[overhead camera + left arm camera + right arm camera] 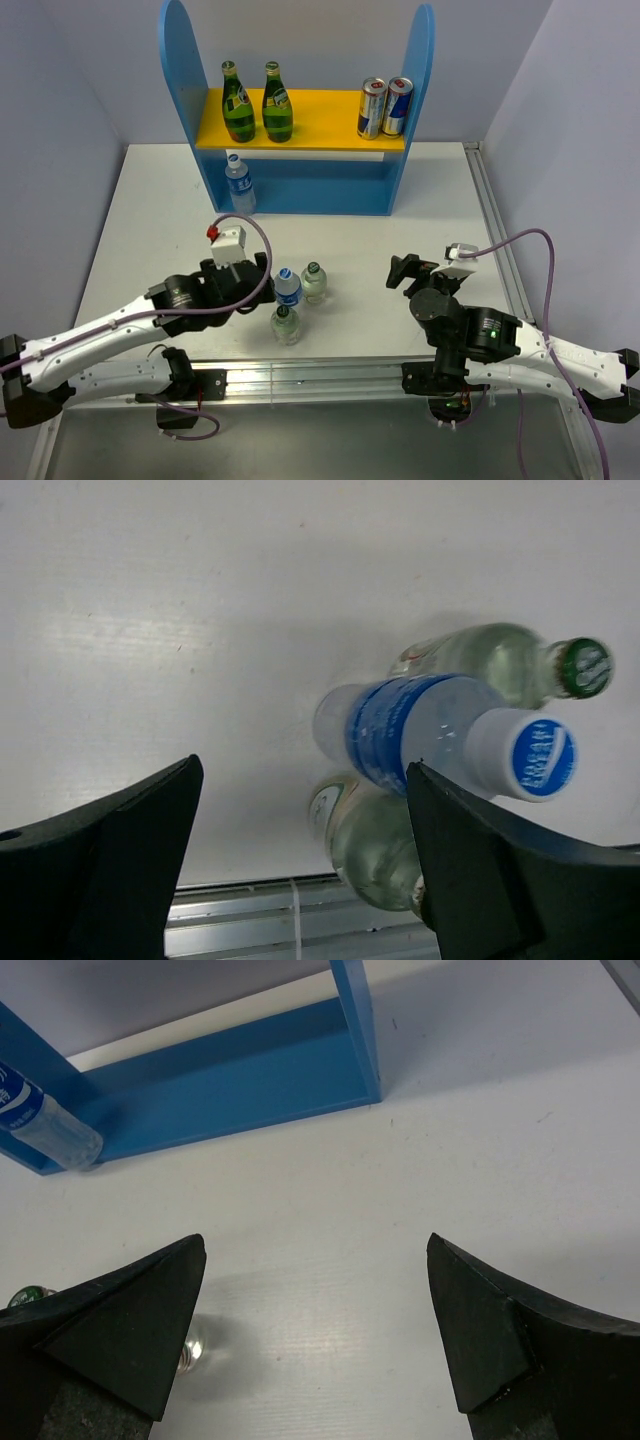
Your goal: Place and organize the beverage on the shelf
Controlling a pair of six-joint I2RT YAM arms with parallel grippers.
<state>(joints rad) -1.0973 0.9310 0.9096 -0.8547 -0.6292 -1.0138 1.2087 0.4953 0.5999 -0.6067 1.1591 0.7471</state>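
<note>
Left jaws wide, empty, at 9 o'clock of blue-label water bottle (288, 285); right jaws wide, empty, at 4 o'clock on bench (150, 220). Shelf (300, 195) at 12 o'clock. Best: centre on that bottle alone, grip mid-body, avoid nudging green-cap bottles (314, 282) crowding its 3 and 6 o'clock.

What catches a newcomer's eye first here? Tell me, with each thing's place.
The shelf at the far edge of the table stands out: two green bottles on the left of its yellow board, two cans on the right, one water bottle at the left end of its base. Nearer the arms, three small bottles stand clustered on the table beside the open left gripper.
</note>
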